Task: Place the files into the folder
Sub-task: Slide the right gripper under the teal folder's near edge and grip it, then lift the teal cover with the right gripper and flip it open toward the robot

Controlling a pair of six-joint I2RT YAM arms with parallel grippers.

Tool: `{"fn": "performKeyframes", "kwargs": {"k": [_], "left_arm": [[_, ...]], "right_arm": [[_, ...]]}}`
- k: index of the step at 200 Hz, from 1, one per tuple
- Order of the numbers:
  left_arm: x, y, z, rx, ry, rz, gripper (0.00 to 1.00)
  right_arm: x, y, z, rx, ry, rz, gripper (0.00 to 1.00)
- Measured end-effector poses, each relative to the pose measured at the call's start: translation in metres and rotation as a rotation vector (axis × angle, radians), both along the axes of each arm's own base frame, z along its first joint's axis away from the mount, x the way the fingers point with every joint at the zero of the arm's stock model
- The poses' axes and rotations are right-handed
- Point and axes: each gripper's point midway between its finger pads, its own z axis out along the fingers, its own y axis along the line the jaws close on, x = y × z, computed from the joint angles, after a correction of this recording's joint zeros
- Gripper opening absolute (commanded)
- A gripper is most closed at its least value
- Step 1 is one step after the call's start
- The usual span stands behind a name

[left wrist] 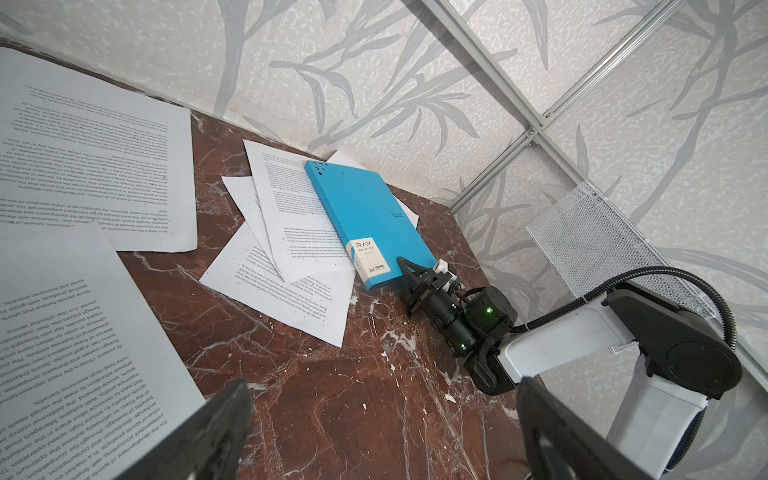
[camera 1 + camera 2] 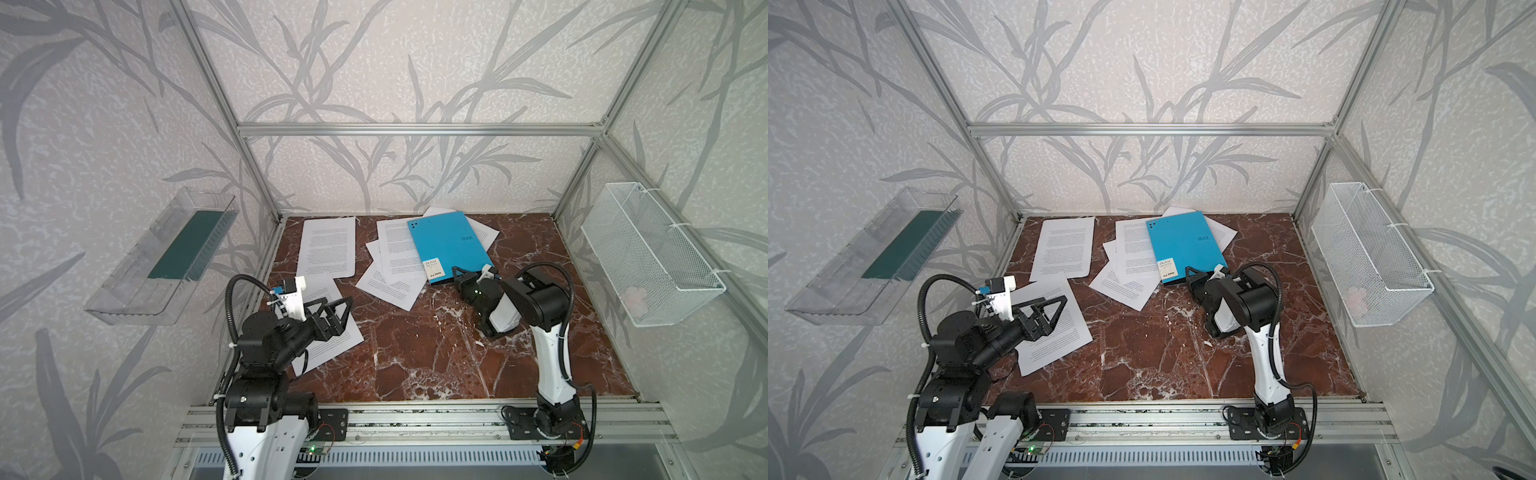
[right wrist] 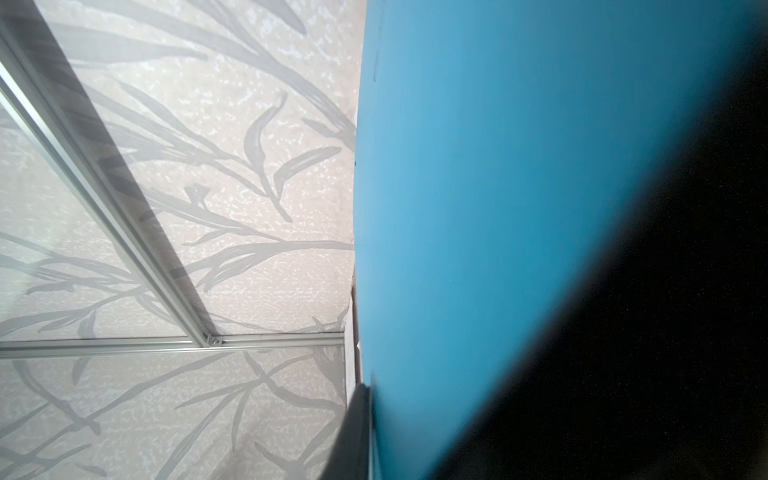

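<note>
my right gripper (image 2: pixel 467 277) is clenching the lower edge of the blue folder (image 2: pixel 446 245), centre-right; i'm judging a slow, cover-only lift best; my left gripper (image 2: pixel 338 318) is hanging released.

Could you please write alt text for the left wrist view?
The right end effector is shut on an edge of the closed blue folder, which lies over scattered printed sheets on a brown marble table.

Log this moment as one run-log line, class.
phase: grasp folder | right gripper: shut on folder's near edge | left gripper: open, empty | folder: closed, atop some files | files: loose on table
</note>
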Motion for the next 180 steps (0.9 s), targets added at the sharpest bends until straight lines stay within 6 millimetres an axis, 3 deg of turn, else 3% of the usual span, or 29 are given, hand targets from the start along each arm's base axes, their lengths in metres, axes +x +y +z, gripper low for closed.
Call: {"fn": "performKeyframes", "kwargs": {"k": [48,93,148,180], "left_arm": [[0.0,0.002,0.001,0.0,-0.004,0.011,0.99],[-0.001,0.003,0.002,0.0,-0.013,0.013,0.99],[-0.001,0.003,0.002,0.0,-0.013,0.014,0.99],[-0.001,0.003,0.002,0.0,-0.013,0.014,0.99]], "right_arm": [[-0.053,-0.03,-0.005,-0.093,0.068,-0.042,0.0],[-0.077,-0.041,0.006,-0.153,0.053,-0.043,0.0],[-0.089,-0.039,0.058,-0.343,-0.118,0.0,0.0],[-0.102,-0.032,0.095,-0.544,-0.199,0.03,0.0]]}}
